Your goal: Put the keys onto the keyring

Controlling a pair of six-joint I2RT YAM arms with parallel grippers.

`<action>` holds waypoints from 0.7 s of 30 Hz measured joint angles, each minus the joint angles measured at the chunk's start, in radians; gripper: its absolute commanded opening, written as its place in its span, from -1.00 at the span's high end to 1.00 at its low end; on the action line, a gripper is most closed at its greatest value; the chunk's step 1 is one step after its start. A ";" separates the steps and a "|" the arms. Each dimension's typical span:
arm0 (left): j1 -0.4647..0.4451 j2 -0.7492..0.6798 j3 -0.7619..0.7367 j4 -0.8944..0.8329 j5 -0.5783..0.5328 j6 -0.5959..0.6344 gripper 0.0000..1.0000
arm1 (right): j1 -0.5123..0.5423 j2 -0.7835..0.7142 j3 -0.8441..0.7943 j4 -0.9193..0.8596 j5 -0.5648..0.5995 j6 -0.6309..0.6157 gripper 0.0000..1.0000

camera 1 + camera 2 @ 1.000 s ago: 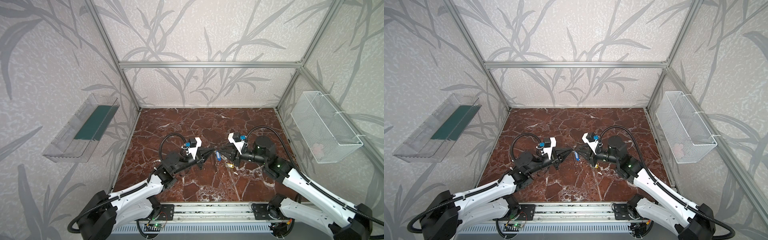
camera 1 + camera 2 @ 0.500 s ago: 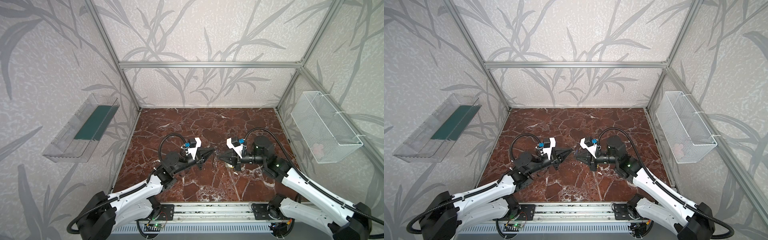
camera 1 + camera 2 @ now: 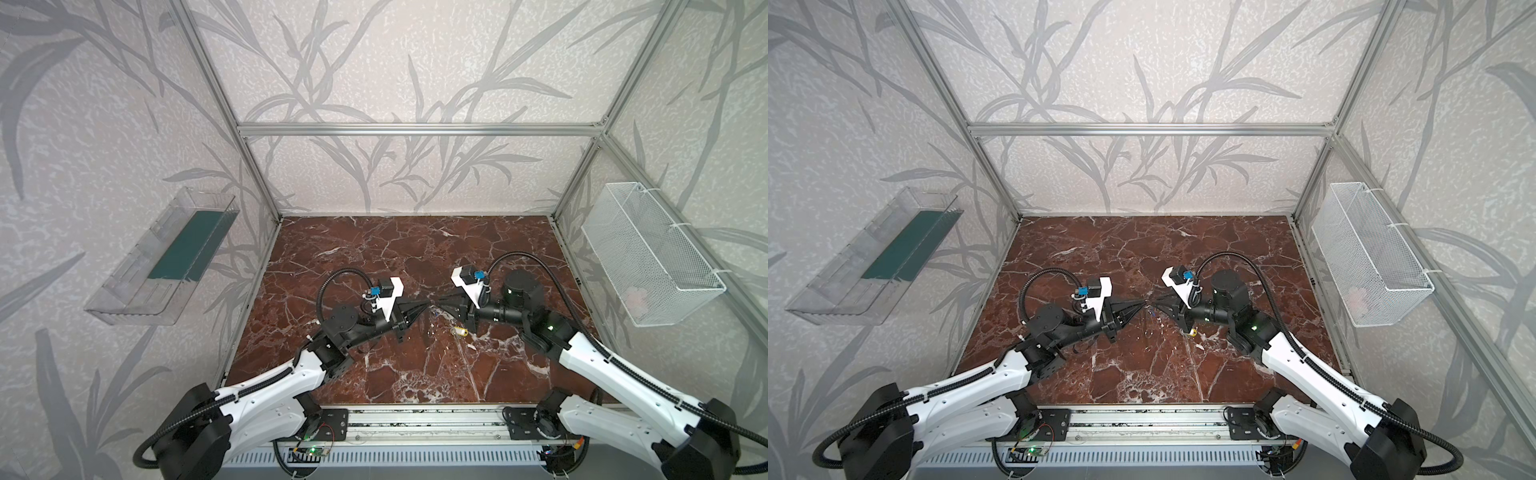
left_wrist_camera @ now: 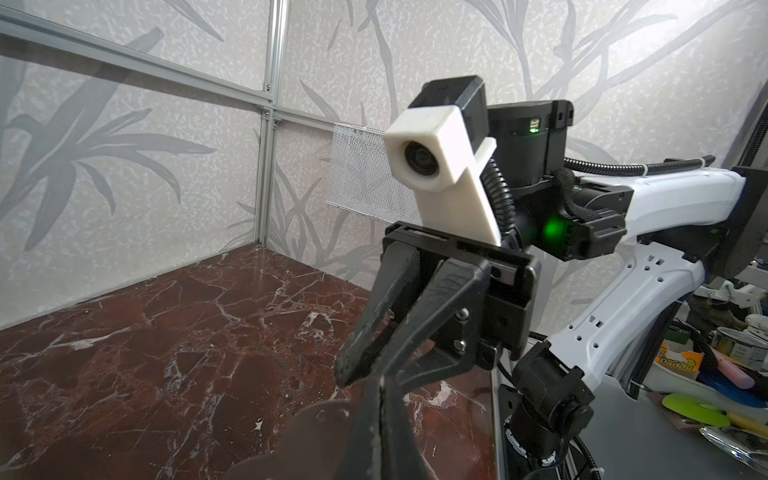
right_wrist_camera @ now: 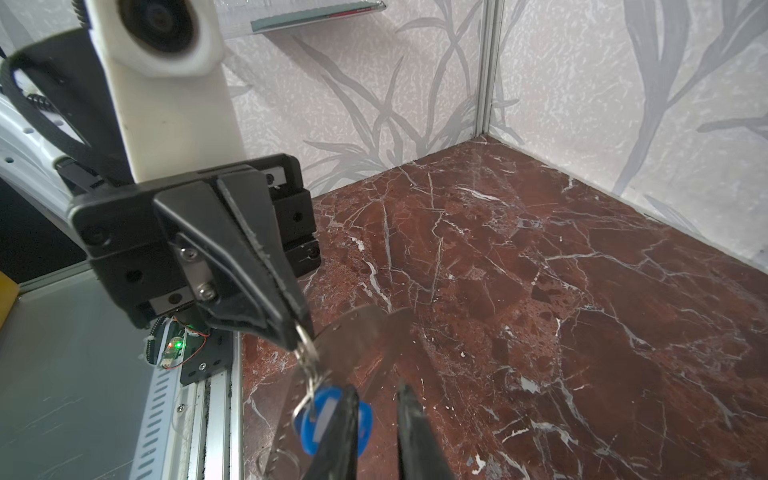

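Steadiness counts: my left gripper [image 5: 297,336] clamps the keyring [image 5: 306,353], blue key [image 5: 316,424] dangling; right gripper [image 5: 376,390] hovers slightly parted.

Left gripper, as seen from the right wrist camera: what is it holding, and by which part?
The left gripper pinches the thin metal ring between its fingers; the blue key hangs from that ring.

One blue key [image 5: 316,432] and one yellow key [image 3: 459,331], two in all. One keyring [image 5: 357,328]. Two pincers: left pincer [image 3: 426,304], right pincer [image 3: 441,302]. Two white camera mounts: left mount [image 3: 392,293], right mount [image 3: 463,279]. One wire basket [image 3: 648,257], one clear shelf [image 3: 124,282], one desk [image 3: 395,257].
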 measured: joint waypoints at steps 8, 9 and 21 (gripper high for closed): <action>0.000 0.000 0.000 0.004 0.006 0.000 1.00 | 0.000 0.003 0.000 0.000 -0.097 -0.002 0.67; 0.000 0.000 0.000 0.004 0.006 0.000 1.00 | 0.000 0.002 0.000 0.001 -0.105 -0.002 0.66; 0.000 0.006 0.000 0.004 0.034 -0.005 1.00 | 0.000 -0.004 0.000 0.008 -0.130 -0.001 0.67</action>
